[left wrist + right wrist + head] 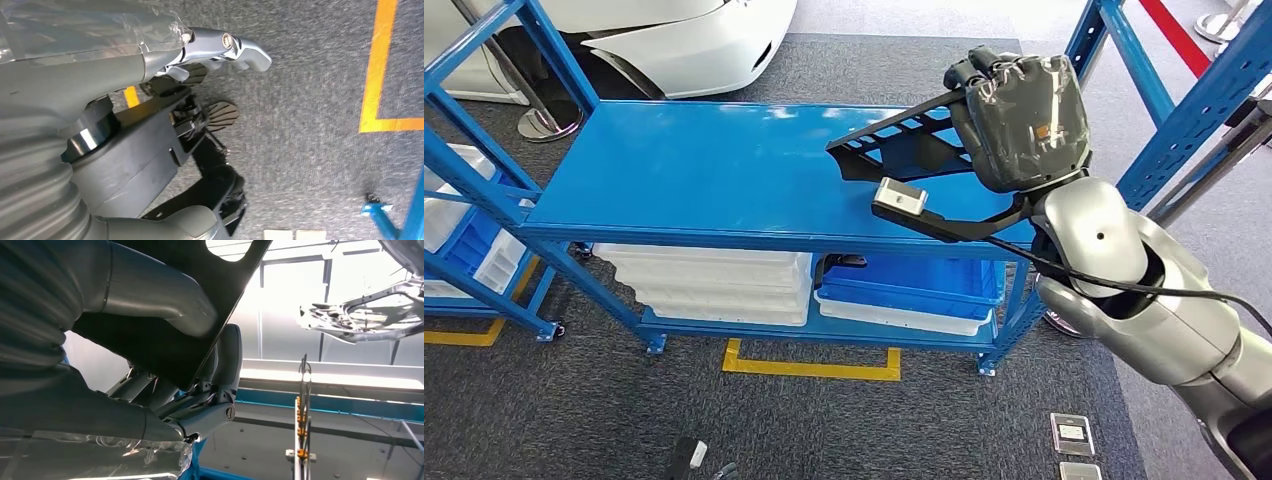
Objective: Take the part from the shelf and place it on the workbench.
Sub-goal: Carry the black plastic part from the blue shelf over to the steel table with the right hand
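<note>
the blue bench (694, 170) carries white and blue bins (724, 285) on its lower level. above the bench's right end, the right robot hand (1024, 120) is clamped on the flat black slotted part (894, 140), thumb against its face. the left robot hand (200, 115) hangs over grey carpet; its fingers are apart.

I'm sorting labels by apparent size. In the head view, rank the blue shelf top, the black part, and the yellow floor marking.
1. blue shelf top
2. black part, which looks bigger for being nearer the camera
3. yellow floor marking
</note>
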